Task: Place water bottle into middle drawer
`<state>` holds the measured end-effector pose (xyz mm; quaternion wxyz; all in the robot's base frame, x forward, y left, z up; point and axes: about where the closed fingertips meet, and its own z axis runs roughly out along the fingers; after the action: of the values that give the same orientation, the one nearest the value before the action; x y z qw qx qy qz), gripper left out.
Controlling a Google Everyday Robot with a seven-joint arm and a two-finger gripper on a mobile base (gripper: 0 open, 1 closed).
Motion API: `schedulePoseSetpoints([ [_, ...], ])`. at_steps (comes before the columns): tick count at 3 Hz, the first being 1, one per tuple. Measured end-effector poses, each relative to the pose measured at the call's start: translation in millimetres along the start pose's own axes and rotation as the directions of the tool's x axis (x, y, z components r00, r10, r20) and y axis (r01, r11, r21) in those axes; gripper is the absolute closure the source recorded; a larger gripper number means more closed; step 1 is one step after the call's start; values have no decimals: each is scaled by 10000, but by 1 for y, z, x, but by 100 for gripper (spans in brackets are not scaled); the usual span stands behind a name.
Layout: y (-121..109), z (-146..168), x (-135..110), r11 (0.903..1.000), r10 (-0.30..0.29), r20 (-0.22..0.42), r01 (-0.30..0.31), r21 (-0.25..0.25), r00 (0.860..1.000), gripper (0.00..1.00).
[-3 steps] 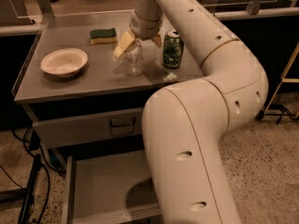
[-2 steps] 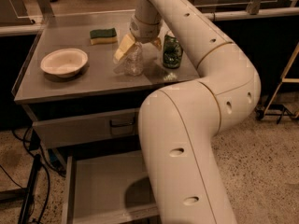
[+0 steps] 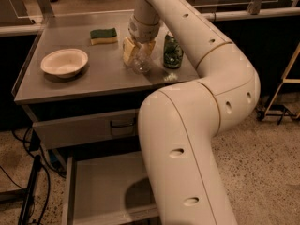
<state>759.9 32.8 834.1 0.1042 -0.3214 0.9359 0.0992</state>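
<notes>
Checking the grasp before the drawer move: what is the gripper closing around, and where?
The gripper is closing around the water bottle, just over the countertop.

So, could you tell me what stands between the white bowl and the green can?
The water bottle, with the tool down over it, in the camera view.

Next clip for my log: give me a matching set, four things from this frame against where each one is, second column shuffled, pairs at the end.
Things
1. white round bowl
2. green-topped yellow sponge
3. dark green drink can
4. two-finger gripper

Places
A. at the clear ribbed plastic water bottle, mid-tabletop
B. left part of the grey tabletop in the camera view
C. far side of the tabletop, beyond the bowl
D. just right of the water bottle

Pairs: 1-B; 2-C; 3-D; 4-A
</notes>
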Motion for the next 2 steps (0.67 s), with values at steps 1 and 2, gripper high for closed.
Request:
schedulePoseSetpoints([
  [1,0,0,0,10000,-1,2,1,-1,10000,73],
  [2,4,-8,-4,9986,-355,611,378,-370,9975,100],
])
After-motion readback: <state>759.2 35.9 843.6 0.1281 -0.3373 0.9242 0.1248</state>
